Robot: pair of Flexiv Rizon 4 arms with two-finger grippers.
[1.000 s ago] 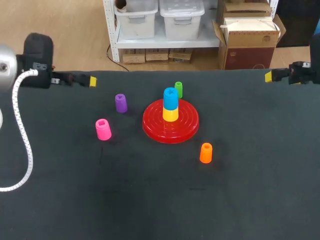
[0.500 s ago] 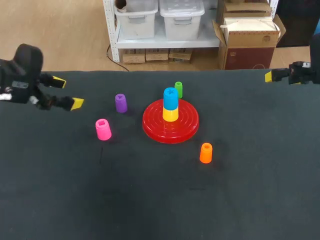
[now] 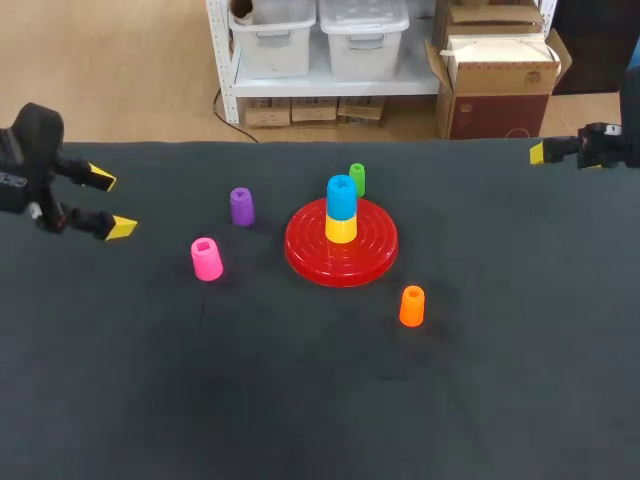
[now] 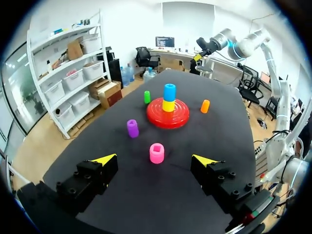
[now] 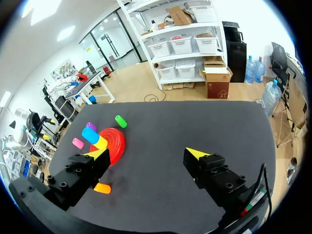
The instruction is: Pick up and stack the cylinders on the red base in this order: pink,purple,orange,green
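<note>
Two robot arms hold off at opposite edges of a black worktop [image 3: 300, 400] while four loose cylinders stand around a red base [image 3: 370, 262] near its middle. On the base, a blue cylinder [image 3: 341, 197] sits on top of a yellow cylinder [image 3: 341, 230], both upright at the centre of the disc.

The pink cylinder [image 3: 207, 259] stands upright on the worktop to the left of the base, apart from it. The purple cylinder [image 3: 242, 206] stands a little farther back, between the pink one and the base's far-left edge. The green cylinder [image 3: 357, 179] stands just beyond the base's far rim. The orange cylinder [image 3: 412, 306] stands on the near-right side of the base, apart from it.

The left gripper [image 3: 110, 203] hangs over the left edge of the worktop, its yellow-tipped fingers spread wide and holding nothing. In the left wrist view the pink cylinder [image 4: 156, 152] lies ahead of it, in line with the gap between the fingers and untouched, with the purple cylinder [image 4: 132, 128] and the red base [image 4: 168, 113] farther on.

The right gripper [image 5: 146, 155] is at the far-right edge of the worktop, well apart from every cylinder. Its fingers also stand wide apart with nothing between them.
</note>
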